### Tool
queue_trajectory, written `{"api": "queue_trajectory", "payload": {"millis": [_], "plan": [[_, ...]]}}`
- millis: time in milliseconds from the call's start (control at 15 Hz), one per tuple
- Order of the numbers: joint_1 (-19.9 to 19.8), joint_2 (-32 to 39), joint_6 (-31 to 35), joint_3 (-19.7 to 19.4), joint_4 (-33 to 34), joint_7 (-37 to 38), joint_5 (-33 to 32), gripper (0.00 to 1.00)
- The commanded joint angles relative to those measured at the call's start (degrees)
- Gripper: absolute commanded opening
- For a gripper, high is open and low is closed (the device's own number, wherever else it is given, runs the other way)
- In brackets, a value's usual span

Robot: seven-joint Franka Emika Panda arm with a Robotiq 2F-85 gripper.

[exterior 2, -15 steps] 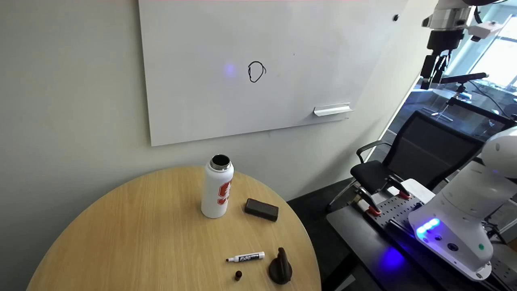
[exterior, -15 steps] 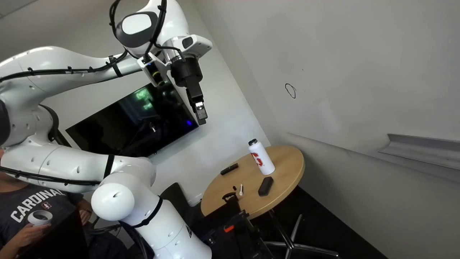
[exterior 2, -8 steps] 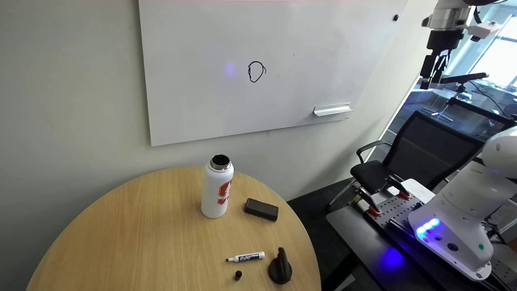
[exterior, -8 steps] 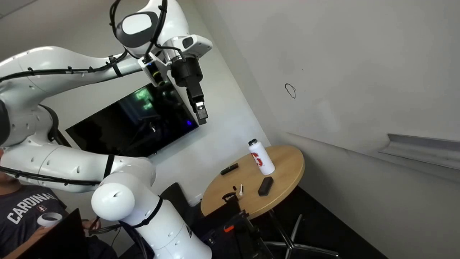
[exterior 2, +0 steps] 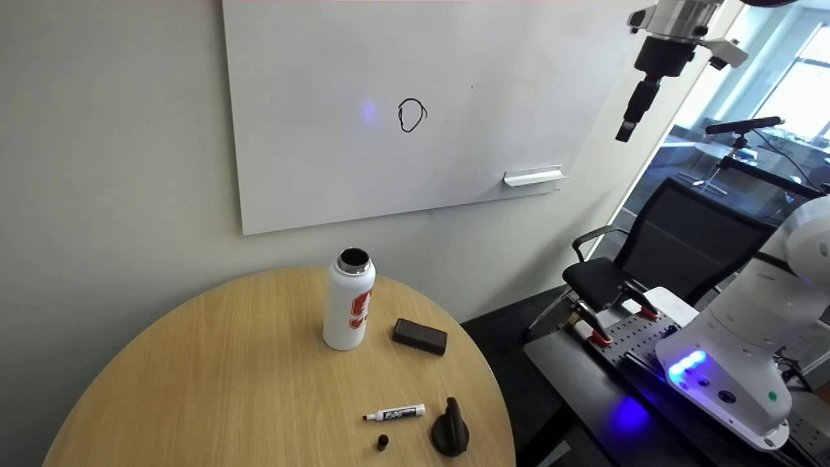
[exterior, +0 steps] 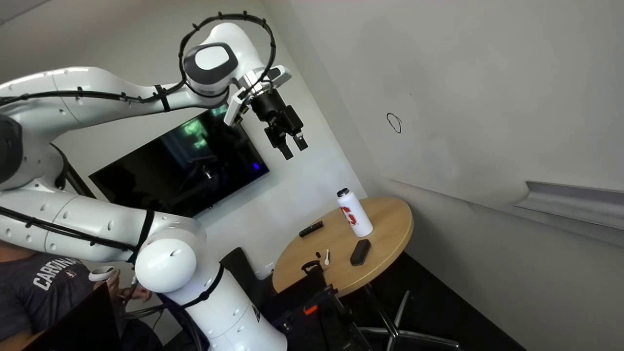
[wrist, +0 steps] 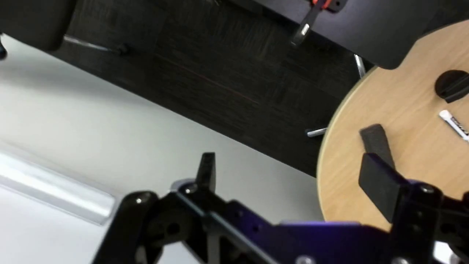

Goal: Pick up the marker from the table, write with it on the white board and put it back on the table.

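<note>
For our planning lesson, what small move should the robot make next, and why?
Probably move the open hand toward the marker: the hand hangs empty in the air, while the marker lies on the table, cut off at the wrist view's edge.

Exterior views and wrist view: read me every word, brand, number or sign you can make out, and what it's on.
"CARDINAL", creased by folds: dark-grey shirt; the small emblem below is too small to read.
"EXPO", apparently: slim white marker; blurred in the wrist view.
Black hand-drawn loop, perhaps "O" or "0": large white board.
Red emblem, partly turned away, no readable word: tall white bottle.
</note>
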Motion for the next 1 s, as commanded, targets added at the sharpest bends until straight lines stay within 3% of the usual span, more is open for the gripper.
{"api": "queue_trajectory", "payload": {"millis": [0,67,133,533,667,933], "plan": [[5.4,4.0,8.4,4.2,-0.4,-2.3,4.4,1.00],[6.9,5.0,10.6,5.1,-0.1,-3.2,5.2,1.00],[4.7,3.1,7.3,4.7,-0.3,-0.5,3.7,1.00],[4.9,3.6,8.0,4.8,-0.3,0.0,3.8,1.00],[6.4,4.9,9.9,6.0,-0.6,-2.6,3.0,1.00],[11.7,7.6,17.4,11.8,-3.7,-5.5,3.0,1.00]]}}
